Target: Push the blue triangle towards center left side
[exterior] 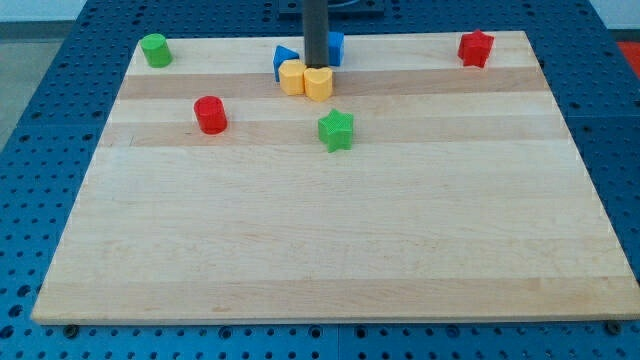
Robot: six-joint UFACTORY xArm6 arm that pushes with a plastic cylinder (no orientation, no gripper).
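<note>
The blue triangle lies near the view's top, left of centre, touching a yellow block. My rod comes down from the view's top and my tip stands just right of the blue triangle, right behind a second yellow block. Another blue block sits partly hidden behind the rod, to its right.
A green cylinder stands at the top left corner of the wooden board. A red cylinder is left of centre. A green star lies below the yellow blocks. A red star is at the top right.
</note>
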